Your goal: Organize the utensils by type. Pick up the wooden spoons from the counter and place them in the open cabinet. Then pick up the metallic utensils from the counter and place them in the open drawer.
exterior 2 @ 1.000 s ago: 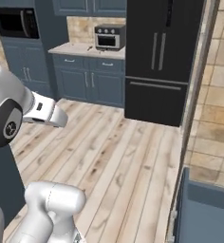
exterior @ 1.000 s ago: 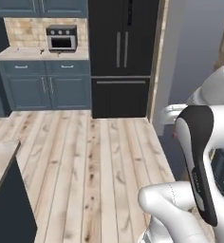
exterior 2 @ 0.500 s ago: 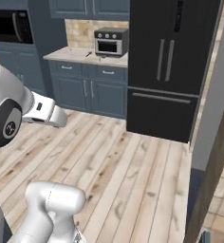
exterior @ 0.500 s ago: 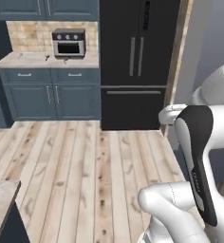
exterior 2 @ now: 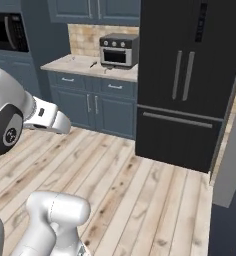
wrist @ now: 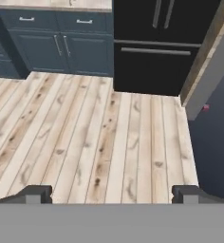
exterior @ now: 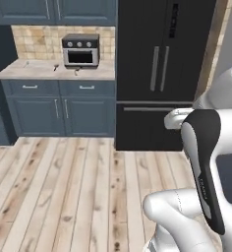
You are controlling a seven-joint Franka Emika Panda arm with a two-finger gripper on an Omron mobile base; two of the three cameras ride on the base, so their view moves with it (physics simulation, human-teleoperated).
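the counter (exterior: 37, 72) is a beige marbled stone top over slate-blue cabinets, with a tan tile backsplash behind it, far across the wood floor. on it, left of and in front of the grey toaster oven, lie small dark utensils (exterior: 55, 67), too small to tell apart. in the right base view the counter (exterior 2: 70, 64) shows thin utensils (exterior 2: 93, 64) likewise.

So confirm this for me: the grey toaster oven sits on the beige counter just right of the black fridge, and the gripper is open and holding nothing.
One thing is wrong: the toaster oven sits on the counter left of the black fridge, not right, as the left base view shows. The rest stands: the gripper is open and holding nothing.
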